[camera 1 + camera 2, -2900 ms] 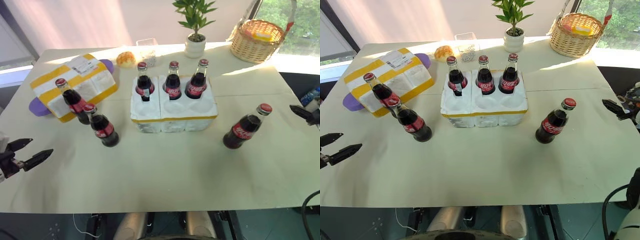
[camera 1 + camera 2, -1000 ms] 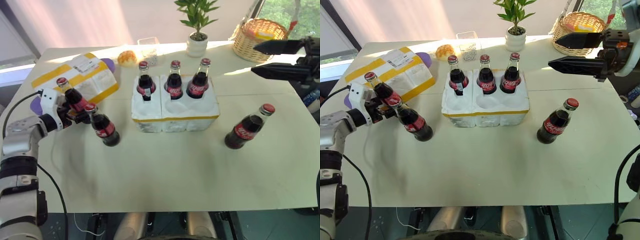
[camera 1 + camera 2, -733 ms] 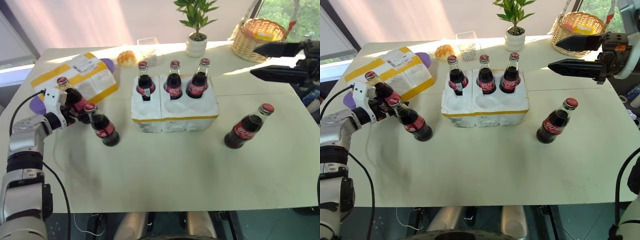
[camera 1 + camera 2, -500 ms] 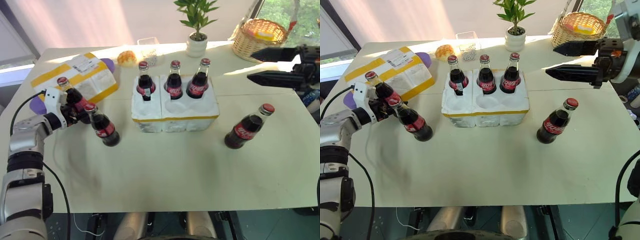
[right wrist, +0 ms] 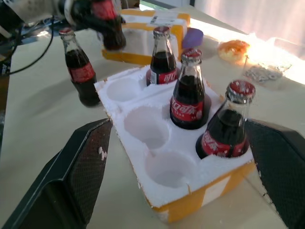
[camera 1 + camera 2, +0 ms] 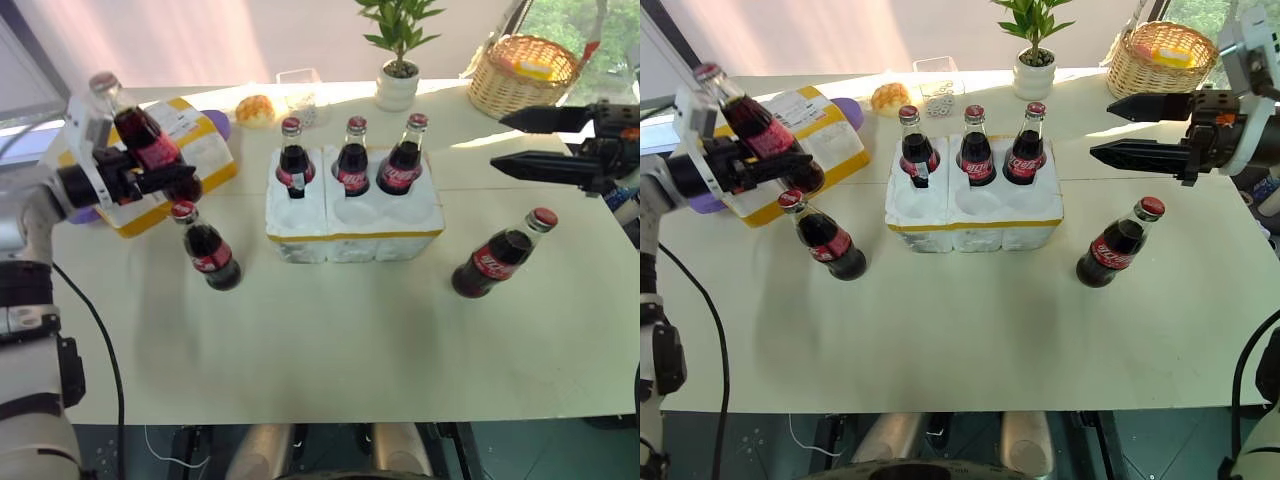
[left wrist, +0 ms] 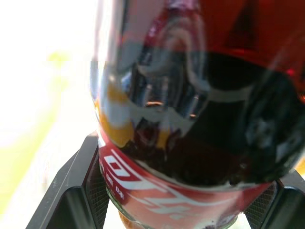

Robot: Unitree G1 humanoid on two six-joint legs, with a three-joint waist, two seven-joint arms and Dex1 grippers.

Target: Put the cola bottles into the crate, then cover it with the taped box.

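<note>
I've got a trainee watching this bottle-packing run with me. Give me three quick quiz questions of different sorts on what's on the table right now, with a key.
1. True or false: the right gripper is shut on a bottle.
2. How many wells of the crate hold cola bottles?
3. The left gripper holds its bottle:
A. standing on the table
B. lifted, in front of the taped box
C. inside the wicker basket

Key: 1 false, its fingers are spread and hold nothing. 2 three, the back row; the front three are empty. 3 B.
</note>
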